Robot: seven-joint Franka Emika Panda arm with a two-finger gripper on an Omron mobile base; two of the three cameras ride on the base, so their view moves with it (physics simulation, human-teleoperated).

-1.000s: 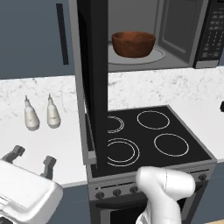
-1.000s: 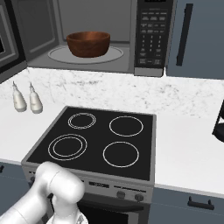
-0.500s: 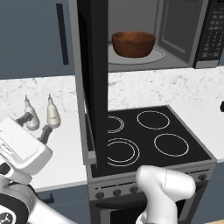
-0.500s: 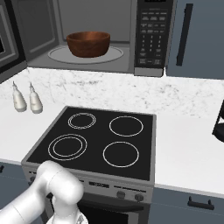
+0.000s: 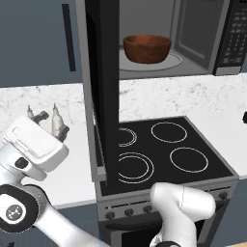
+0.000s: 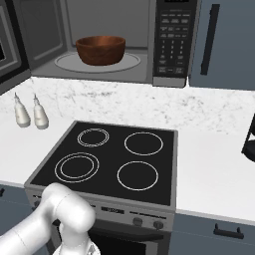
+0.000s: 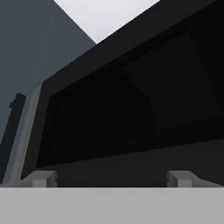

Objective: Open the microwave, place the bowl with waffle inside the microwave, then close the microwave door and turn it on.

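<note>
Rising from the counter's front left corner since the earlier left base picture, the gripper [image 5: 50, 123] is now hovering with its jaws spread wide and empty beside the two white bottles [image 5: 57, 120], left of the microwave door [image 5: 102, 87] hanging open over the stovetop [image 5: 164, 149]. From the right base view, the bowl [image 6: 100, 49] is sitting on the turntable inside the microwave [image 6: 172, 45]. Through the hand view, the fingertips [image 7: 41, 178] are standing far apart, facing the door's dark glass.

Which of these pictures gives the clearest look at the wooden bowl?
The right base view: the bowl sits whole on the turntable inside the open microwave. The left base view shows it too, beside the open microwave door. The hand view faces dark glass.
</note>
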